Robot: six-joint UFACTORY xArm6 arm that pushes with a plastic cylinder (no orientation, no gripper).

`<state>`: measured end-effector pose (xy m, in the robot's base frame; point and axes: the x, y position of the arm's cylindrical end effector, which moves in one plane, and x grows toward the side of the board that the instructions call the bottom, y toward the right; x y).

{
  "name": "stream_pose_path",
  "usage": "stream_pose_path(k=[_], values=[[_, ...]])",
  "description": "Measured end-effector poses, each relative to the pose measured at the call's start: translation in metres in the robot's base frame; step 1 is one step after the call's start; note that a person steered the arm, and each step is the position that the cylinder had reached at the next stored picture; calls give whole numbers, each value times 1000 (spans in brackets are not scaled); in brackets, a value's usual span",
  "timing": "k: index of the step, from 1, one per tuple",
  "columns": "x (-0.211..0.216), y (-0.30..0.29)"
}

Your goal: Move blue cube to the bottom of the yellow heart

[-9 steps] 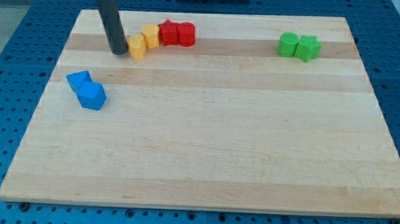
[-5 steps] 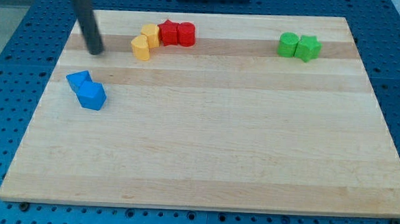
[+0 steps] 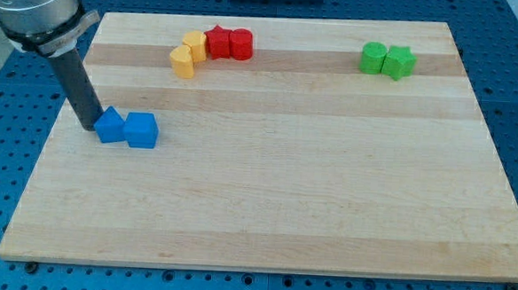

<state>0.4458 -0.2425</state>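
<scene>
Two blue blocks lie side by side at the board's left: a blue cube [image 3: 142,130] on the right and a blue block with a pointed top [image 3: 110,126] touching its left side. My tip [image 3: 90,124] is against the left side of the pointed blue block. Two yellow blocks sit near the view's top left: one [image 3: 182,61] lower left and one [image 3: 194,45] upper right, touching each other. I cannot tell which of them is the heart. The blue cube is well below and left of them.
Two red blocks [image 3: 218,42] [image 3: 240,44] sit to the right of the upper yellow block, only the nearer one touching it. Two green blocks [image 3: 374,58] [image 3: 399,62] sit together at the top right. The wooden board [image 3: 284,182] lies on a blue perforated table.
My tip has moved from beside the lower yellow block down and left to the blue blocks. The blue blocks have slid right and now sit in a row.
</scene>
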Motion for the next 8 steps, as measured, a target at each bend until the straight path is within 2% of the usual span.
stream_pose_path(k=[1,2,3,5,6,7,8], values=[[38,10],[52,43],[45,74],[-15,114],[-14,119],[54,123],[83,76]])
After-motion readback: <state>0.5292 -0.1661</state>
